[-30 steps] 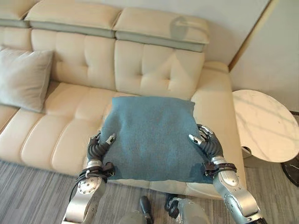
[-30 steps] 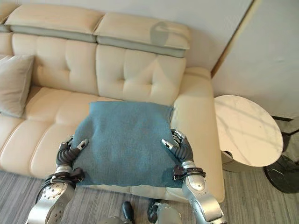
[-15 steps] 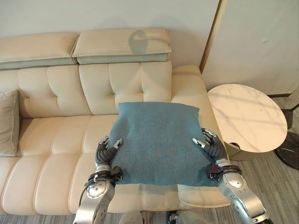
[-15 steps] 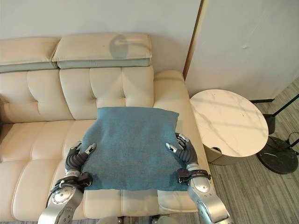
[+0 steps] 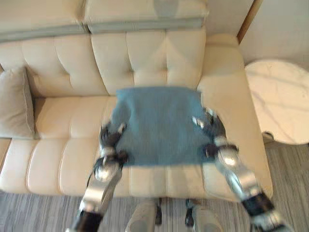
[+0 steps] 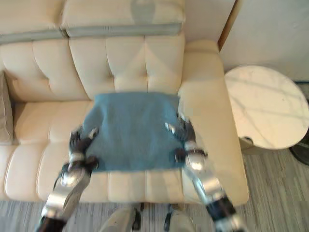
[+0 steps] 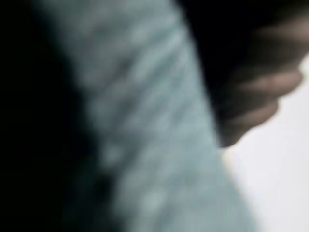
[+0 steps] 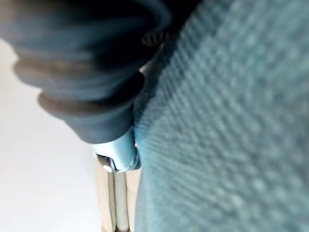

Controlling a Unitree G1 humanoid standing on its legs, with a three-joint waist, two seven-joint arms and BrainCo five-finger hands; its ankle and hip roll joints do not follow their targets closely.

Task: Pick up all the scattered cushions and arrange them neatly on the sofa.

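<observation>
Left hand (image 5: pixel 110 138) and right hand (image 5: pixel 210 129) pinch opposite edges of the blue cushion (image 5: pixel 157 123), thumbs on top, fingers hidden beneath. Cushion held over the cream sofa (image 5: pixel 63 63) seat. Grey cushion (image 5: pixel 17 104) cut off at left. Round marble table (image 5: pixel 282 99) beside armrest.

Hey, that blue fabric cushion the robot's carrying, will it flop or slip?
The blue fabric cushion probably sags little: it spans flat between the left hand and right hand. Likely light, since grips at two edges carry it. Its coarse weave should resist slipping.
</observation>
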